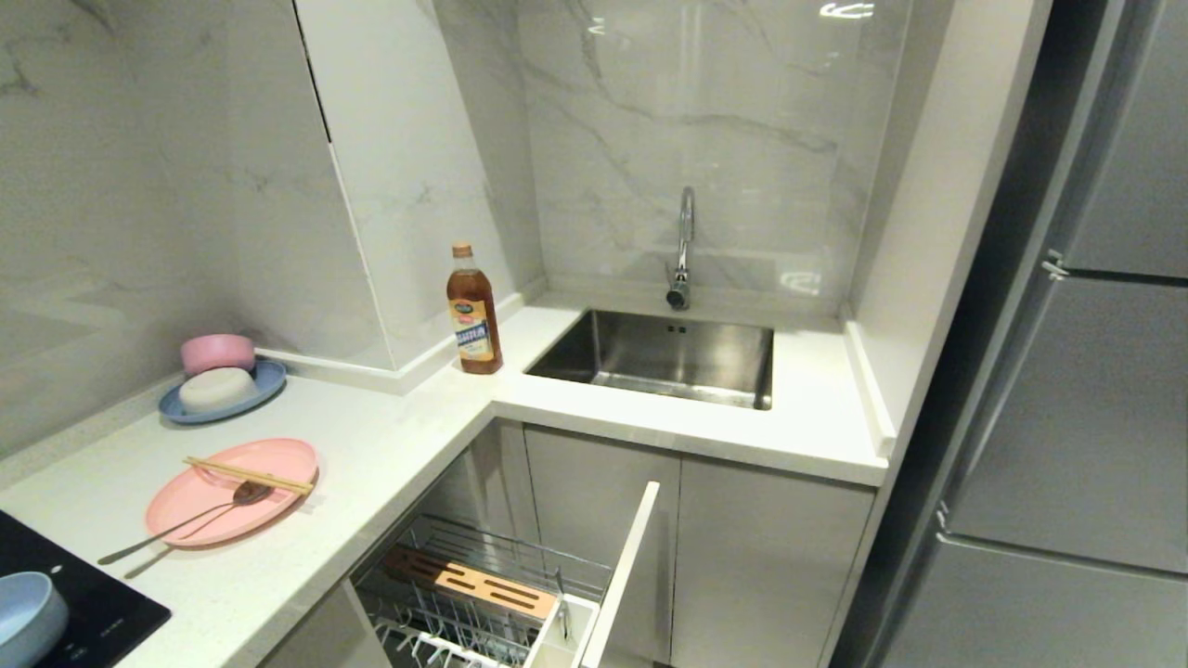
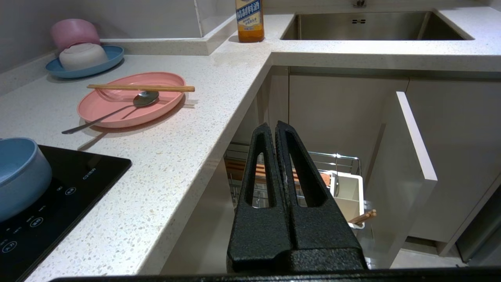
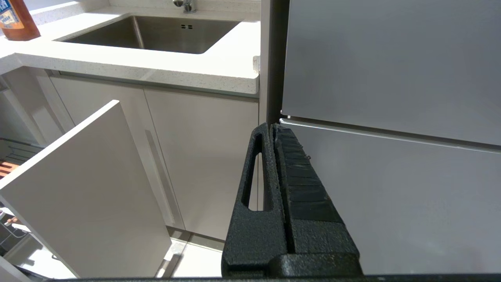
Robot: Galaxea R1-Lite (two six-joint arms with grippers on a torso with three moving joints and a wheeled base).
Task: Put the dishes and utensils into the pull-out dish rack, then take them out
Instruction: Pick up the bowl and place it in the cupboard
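Pale-blue bowl (image 1: 28,617) sits on the black cooktop (image 1: 93,603) at far left, and the pink plate (image 1: 232,490) on the counter carries chopsticks (image 1: 249,475) and a spoon (image 1: 186,524). Right of them, the pull-out dish rack (image 1: 483,594) stands open below the counter. Left gripper (image 2: 273,129) hangs over the rack with fingers pressed together, and the right gripper (image 3: 273,129), likewise closed and empty, faces the fridge (image 3: 391,117).

Oil btl (image 1: 473,311) left of sink (image 1: 664,357) (tap (image 1: 682,249) behind).
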